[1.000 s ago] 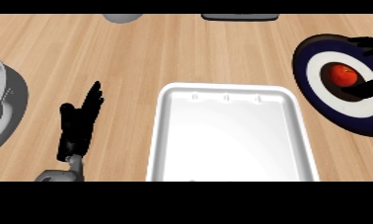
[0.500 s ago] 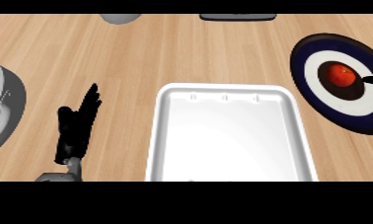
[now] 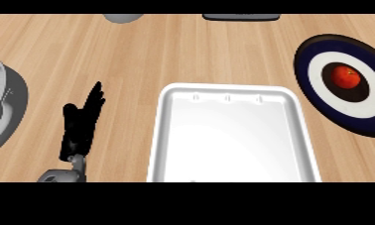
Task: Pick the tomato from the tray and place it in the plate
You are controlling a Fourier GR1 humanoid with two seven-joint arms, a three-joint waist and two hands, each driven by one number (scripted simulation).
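Observation:
A red tomato point(image 3: 348, 76) lies in the dark centre of a round plate point(image 3: 319, 90) with blue and white rings, at the right edge of the head view. The white tray point(image 3: 233, 138) sits in the lower middle with nothing in it. My left hand point(image 3: 80, 124) rests at the lower left, left of the tray, fingers straight and pointing up, holding nothing. My right hand does not show in this view.
A dark round object with a grey rim point(image 3: 10, 105) pokes in at the left edge. A grey rounded thing point(image 3: 122, 17) and a dark flat object point(image 3: 242, 17) lie along the far edge of the wooden counter point(image 3: 183, 50).

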